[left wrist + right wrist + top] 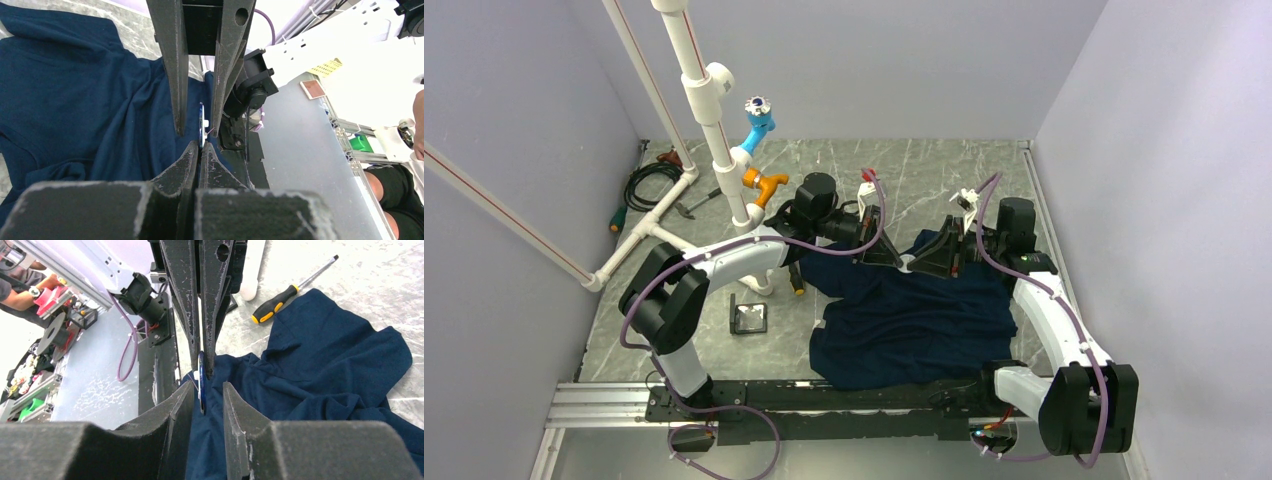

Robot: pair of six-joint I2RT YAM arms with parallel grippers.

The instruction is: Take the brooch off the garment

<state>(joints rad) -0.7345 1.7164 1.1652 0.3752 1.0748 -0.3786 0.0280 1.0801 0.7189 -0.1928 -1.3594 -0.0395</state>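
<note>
The garment [914,325], a dark navy T-shirt, lies crumpled on the grey marbled floor between the arms. The brooch [907,263], a small blue-grey disc, is held in the air above the shirt, where both grippers meet. My left gripper [200,146] is shut on the brooch [201,124], which shows edge-on at its tips. In the right wrist view the left gripper [203,366] pinches the top of the disc [201,387]. My right gripper [207,388] is open, one finger on each side of the disc and over the cloth [325,365]. The shirt [75,95] also fills the left part of the left wrist view.
A white pipe frame [714,130] with a light-blue fitting [759,120] and an orange one [764,183] stands at the back left. A yellow-and-black screwdriver [272,307] lies beside the shirt. A small black square object [749,318] lies left of it. Cables [649,180] lie in the far left corner.
</note>
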